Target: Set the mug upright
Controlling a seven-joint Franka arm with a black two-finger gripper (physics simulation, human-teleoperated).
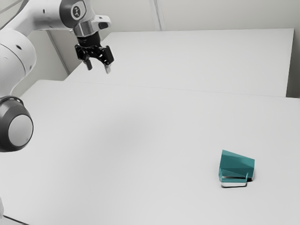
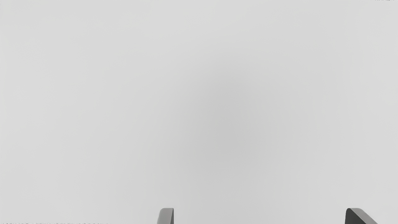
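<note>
Pale walls (image 1: 225,11) stand behind our big white desk (image 1: 140,187), far back past the mug (image 1: 236,165). Between the walls and the desk there is one more flat white top (image 1: 201,56), also behind the mug. Our mug is blue-green and lies on its side on the desk, so it is not upright. Its handle (image 1: 234,180) is on the side near the outside camera. We cannot tell which end of the mug is the open one.

Our white and dark arm (image 1: 47,16) is on the exterior view's left of the mug. At its end, our gripper (image 1: 98,68) hangs up in the air, well apart from the mug and higher than it. It is let go and holds nothing, with its two fingers (image 2: 166,217) wide apart. A soft gray shadow (image 1: 126,129) lies on the desk, to the exterior view's left of the mug. In the wrist view we look at bare desk with a soft gray patch on it.
</note>
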